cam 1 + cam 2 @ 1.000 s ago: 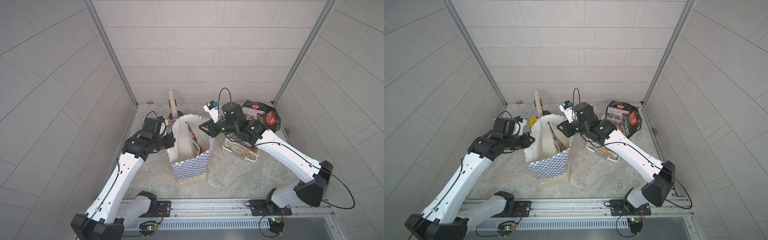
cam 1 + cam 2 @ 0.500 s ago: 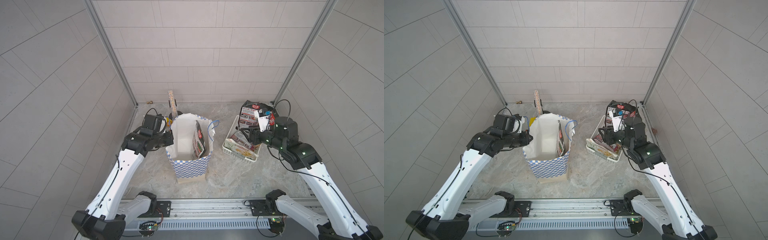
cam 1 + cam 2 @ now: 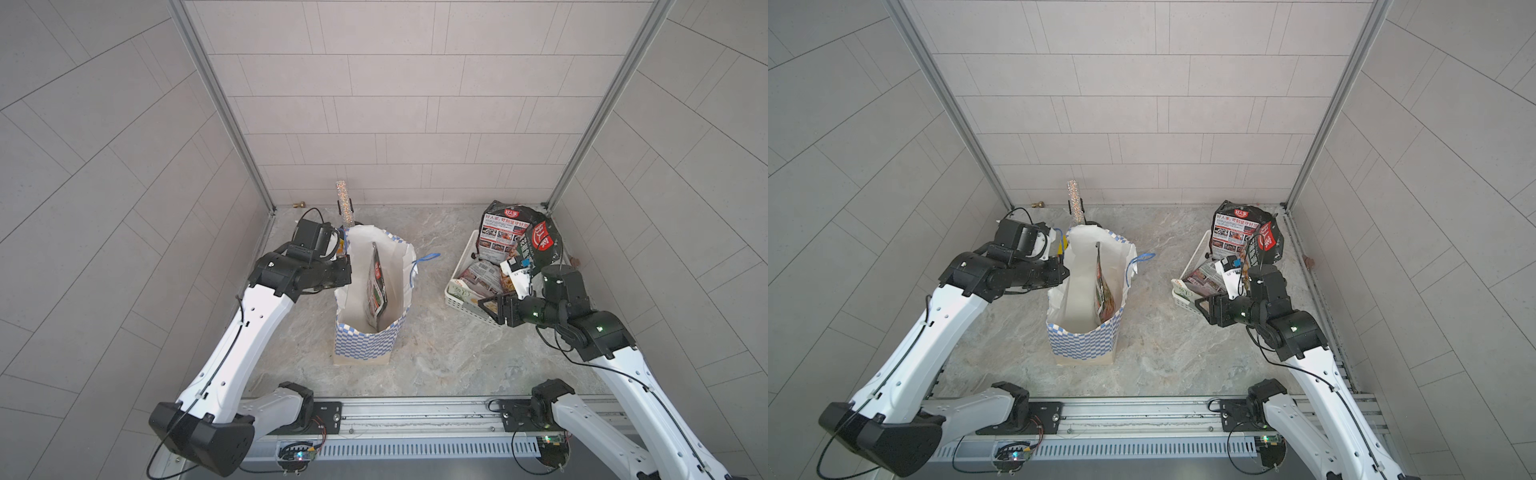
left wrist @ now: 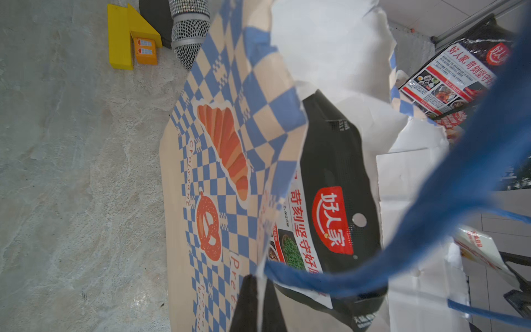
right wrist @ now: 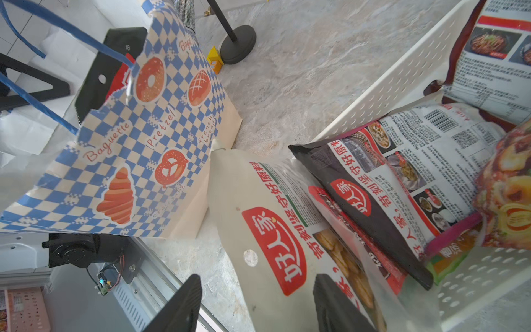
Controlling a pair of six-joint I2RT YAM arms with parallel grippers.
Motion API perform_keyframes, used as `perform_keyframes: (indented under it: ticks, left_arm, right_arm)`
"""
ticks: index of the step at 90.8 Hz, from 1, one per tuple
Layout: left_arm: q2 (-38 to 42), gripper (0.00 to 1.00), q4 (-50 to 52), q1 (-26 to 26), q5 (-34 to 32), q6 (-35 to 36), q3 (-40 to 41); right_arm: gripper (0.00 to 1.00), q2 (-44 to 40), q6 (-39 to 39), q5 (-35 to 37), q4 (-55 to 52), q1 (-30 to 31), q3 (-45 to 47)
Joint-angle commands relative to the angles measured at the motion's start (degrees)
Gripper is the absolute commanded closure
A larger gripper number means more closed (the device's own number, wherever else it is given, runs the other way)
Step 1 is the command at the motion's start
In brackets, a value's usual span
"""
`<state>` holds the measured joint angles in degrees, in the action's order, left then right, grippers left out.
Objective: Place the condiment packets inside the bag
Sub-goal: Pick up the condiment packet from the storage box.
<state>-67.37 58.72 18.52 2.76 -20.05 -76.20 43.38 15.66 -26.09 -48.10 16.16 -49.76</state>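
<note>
The open, empty right gripper hangs over the cream packet at the basket's edge. The left gripper pinches the bag.

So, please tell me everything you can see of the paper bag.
The paper bag stands upright and open on the table. Outside is blue-and-white checked with bakery drawings, inside plain white; the rim looks ragged, with blue cord handles. One black packet stands inside. The left pincer is shut on its rim.

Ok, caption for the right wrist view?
Open right hand over a cream condiment packet overhanging the white basket, checked paper bag alongside.
</note>
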Motion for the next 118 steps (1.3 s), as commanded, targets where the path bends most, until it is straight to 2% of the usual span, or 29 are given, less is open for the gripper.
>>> perform_keyframes:
  ticks: [1,8,16,20,34,42,67,88,101,118]
  left_arm:
    - [1.2,1.0,-0.4,0.3,2.2,1.3,1.5]
    - [2.1,1.0,-0.8,0.3,3.0,1.5,1.8]
    - [3.0,1.0,-1.3,0.3,3.2,1.6,2.2]
    - [3.3,1.0,-1.4,0.4,3.2,1.6,2.4]
    - [3.8,1.0,-1.3,0.3,3.3,1.7,3.1]
    - [4.0,1.0,-1.2,0.3,3.1,1.8,3.1]
    - [4.5,1.0,-1.4,0.3,2.6,1.3,3.8]
    - [4.9,1.0,-1.4,0.3,3.2,1.1,4.2]
    - [5.5,1.0,-1.7,0.3,3.2,1.1,4.8]
    - [5.5,1.0,-1.8,0.4,3.7,1.0,5.1]
  right_arm:
    - [0.37,-0.2,0.2,5.8,0.7,0.2,0.4]
    - [0.41,1.0,-0.1,11.5,1.7,0.2,-0.4]
    - [0.48,2.7,-1.9,14.8,3.5,0.1,-1.1]
    - [0.55,3.8,-2.7,15.9,4.1,0.1,-1.3]
    - [0.91,7.6,-4.1,15.6,3.6,0.1,-3.4]
    - [1.0,7.0,-4.8,16.2,3.3,0.1,-5.9]
    - [1.0,9.6,-8.5,21.0,0.3,0.1,-21.1]
    - [1.0,16.8,-7.0,13.2,1.2,0.9,-43.1]
    - [1.0,21.4,-3.2,8.1,4.0,3.1,-52.6]
    - [1.0,26.3,3.6,0.3,15.0,13.5,-60.8]
